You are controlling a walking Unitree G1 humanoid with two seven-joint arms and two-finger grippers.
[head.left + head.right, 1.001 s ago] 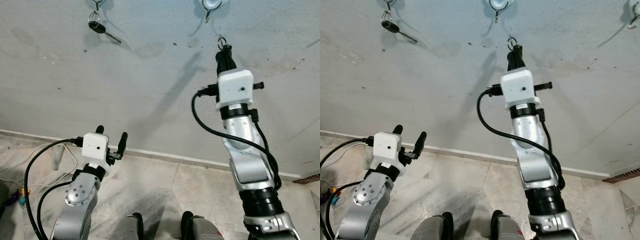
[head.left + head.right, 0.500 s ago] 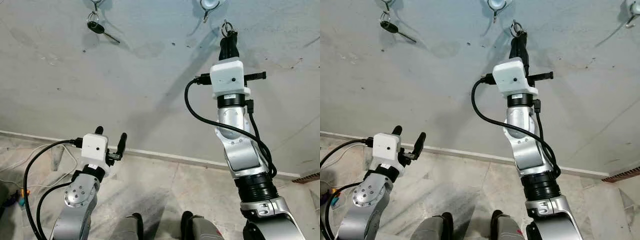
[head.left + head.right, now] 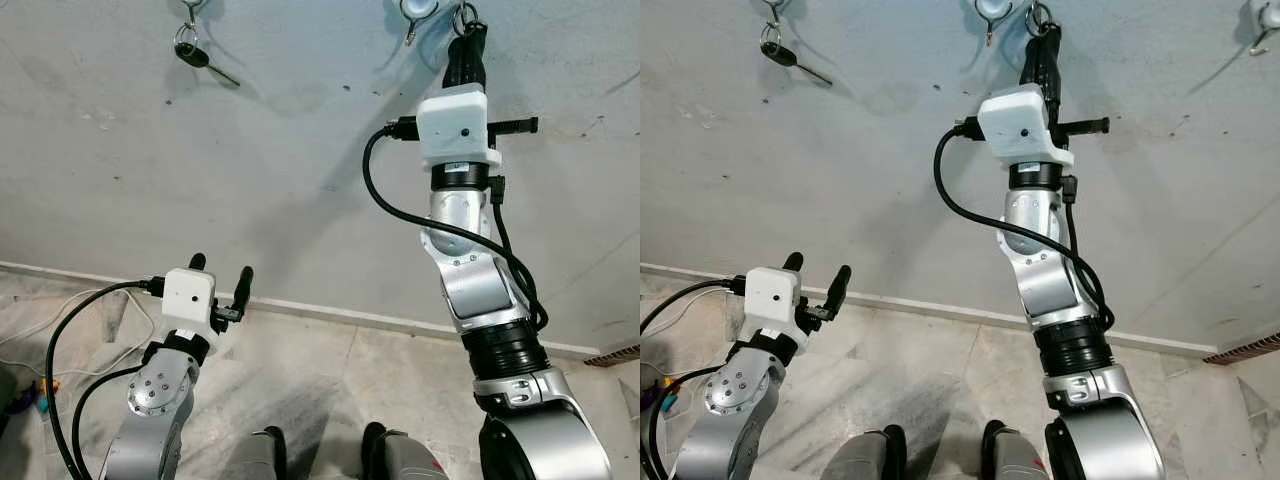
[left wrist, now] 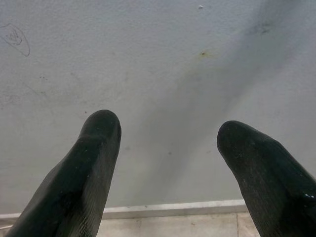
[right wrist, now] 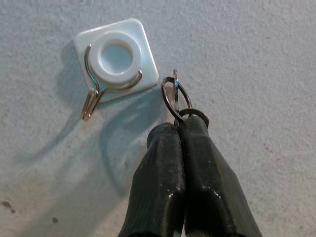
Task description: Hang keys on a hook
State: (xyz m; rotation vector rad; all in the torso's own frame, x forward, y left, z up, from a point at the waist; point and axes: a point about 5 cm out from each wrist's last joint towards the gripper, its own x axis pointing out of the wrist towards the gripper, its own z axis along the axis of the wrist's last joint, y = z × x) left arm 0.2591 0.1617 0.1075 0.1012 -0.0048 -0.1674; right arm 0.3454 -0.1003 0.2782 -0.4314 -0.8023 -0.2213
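One key ring (image 5: 176, 96) is pinched in the right gripper (image 5: 185, 143), fingers clamped together on it, raised against the wall (image 3: 300, 150) just beside the white hook (image 5: 116, 59). Ring not yet over the wire prong; it sits off to the side of the hook, apart from it. Judgement: approach mostly done, threading and release left.

Count:
- hooks in right eye view: three, one at the far right edge (image 3: 1262, 20)
- keys already hanging: one set, on the leftmost hook (image 3: 195, 52)
- ring in hand: one; any key below it is hidden by the fingers

Left gripper (image 3: 222, 272) idles low, fingers spread, holding nothing.
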